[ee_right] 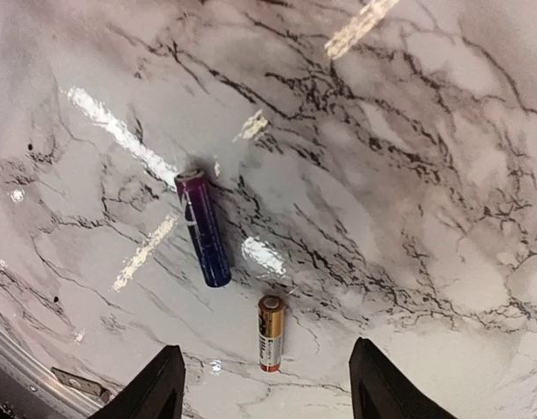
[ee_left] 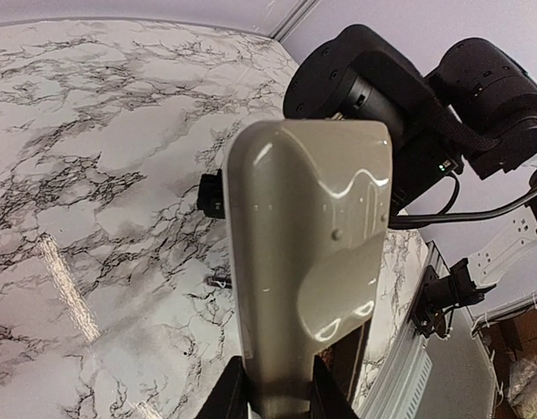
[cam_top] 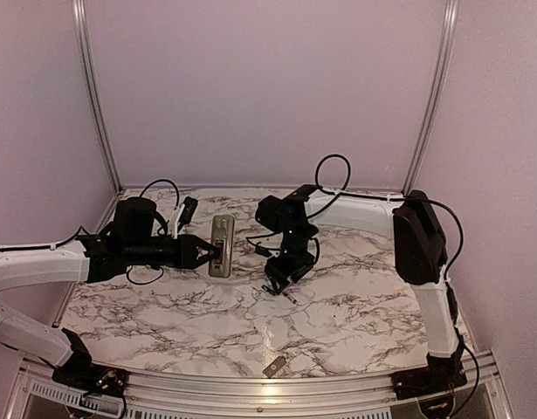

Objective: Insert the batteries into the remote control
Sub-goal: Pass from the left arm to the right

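My left gripper (cam_top: 211, 253) is shut on the near end of the remote control (cam_top: 221, 246), which shows its grey-beige back. In the left wrist view the remote (ee_left: 307, 253) runs up from between my fingers (ee_left: 223, 397). My right gripper (cam_top: 277, 286) is open over two batteries lying on the marble. In the right wrist view a dark blue-purple battery (ee_right: 203, 228) lies ahead, and a smaller gold battery with a red end (ee_right: 270, 332) lies between my open fingertips (ee_right: 159, 384). The gripper (ee_right: 266, 388) touches neither. A battery (ee_left: 218, 280) also shows beside the remote.
A small flat grey cover piece (cam_top: 273, 366) lies near the table's front edge. The marble table (cam_top: 355, 305) is walled by pink panels and aluminium rails (cam_top: 251, 388). The right arm's body (ee_left: 382, 96) is close behind the remote.
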### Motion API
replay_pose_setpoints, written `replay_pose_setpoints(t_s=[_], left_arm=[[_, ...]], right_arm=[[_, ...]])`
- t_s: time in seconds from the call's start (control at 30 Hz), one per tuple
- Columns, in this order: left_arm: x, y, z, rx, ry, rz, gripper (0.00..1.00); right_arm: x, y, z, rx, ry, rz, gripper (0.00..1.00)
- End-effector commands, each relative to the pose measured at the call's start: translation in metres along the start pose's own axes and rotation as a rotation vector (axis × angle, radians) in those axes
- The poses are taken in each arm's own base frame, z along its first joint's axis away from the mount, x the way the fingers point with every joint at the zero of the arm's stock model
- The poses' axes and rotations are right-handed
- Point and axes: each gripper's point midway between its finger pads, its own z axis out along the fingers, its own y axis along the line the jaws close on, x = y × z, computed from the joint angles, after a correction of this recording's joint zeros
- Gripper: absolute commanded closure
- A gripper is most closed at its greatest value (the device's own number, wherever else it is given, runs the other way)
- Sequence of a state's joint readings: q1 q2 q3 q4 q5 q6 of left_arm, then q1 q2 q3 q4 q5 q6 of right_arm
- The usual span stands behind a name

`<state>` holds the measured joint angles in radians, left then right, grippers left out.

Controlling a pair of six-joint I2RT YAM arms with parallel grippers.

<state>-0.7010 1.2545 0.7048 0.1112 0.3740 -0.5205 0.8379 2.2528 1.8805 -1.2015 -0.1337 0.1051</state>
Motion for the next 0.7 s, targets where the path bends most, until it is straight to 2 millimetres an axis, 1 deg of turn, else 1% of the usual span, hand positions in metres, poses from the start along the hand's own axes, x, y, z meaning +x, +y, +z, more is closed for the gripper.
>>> replay_pose_setpoints(t_s=[0.0,0.1,0.17,0.27,0.37,0.4,0.43,0.47,0.5,0.53,0.63,0.67], left_arm=[[-0.001,0.002,0.002,0.002,0.001,-0.012,1.0],[-0.004,0.001,0.004,0.005,-0.001,-0.009,1.0],[-0.006,-0.002,0.005,0.015,-0.001,-0.002,1.0],[-0.009,-0.007,0.01,0.039,0.012,0.024,1.0],[-0.009,-0.01,0.013,0.056,0.025,0.046,1.0],[-0.011,-0.012,0.014,0.066,0.017,0.054,1.0],[-0.011,-0.013,0.015,0.072,0.014,0.058,1.0],[-0.011,-0.014,0.016,0.073,0.017,0.062,1.0],[-0.011,-0.014,0.017,0.071,0.021,0.069,1.0],[-0.011,-0.015,0.019,0.064,0.026,0.073,1.0],[-0.007,-0.02,0.024,0.056,0.041,0.098,1.0],[-0.007,-0.022,0.025,0.052,0.044,0.104,1.0]], right_arm=[[-0.023,-0.011,-0.066,0.013,-0.219,0.016,0.37],[-0.026,-0.023,-0.098,0.017,-0.328,0.036,0.34],[-0.028,-0.035,-0.125,0.024,-0.424,0.055,0.32],[-0.028,-0.042,-0.17,0.06,-0.592,0.045,0.25],[-0.023,-0.04,-0.206,0.085,-0.747,-0.007,0.24],[-0.021,-0.038,-0.221,0.084,-0.815,-0.025,0.23],[-0.02,-0.035,-0.231,0.073,-0.874,-0.048,0.22],[-0.018,-0.03,-0.241,0.052,-0.934,-0.066,0.17],[-0.015,-0.029,-0.251,0.039,-0.993,-0.069,0.08],[-0.014,-0.029,-0.254,0.032,-1.047,-0.072,0.02],[-0.004,-0.035,-0.269,0.016,-1.157,-0.051,0.01],[-0.002,-0.032,-0.272,-0.001,-1.186,-0.065,0.01]])
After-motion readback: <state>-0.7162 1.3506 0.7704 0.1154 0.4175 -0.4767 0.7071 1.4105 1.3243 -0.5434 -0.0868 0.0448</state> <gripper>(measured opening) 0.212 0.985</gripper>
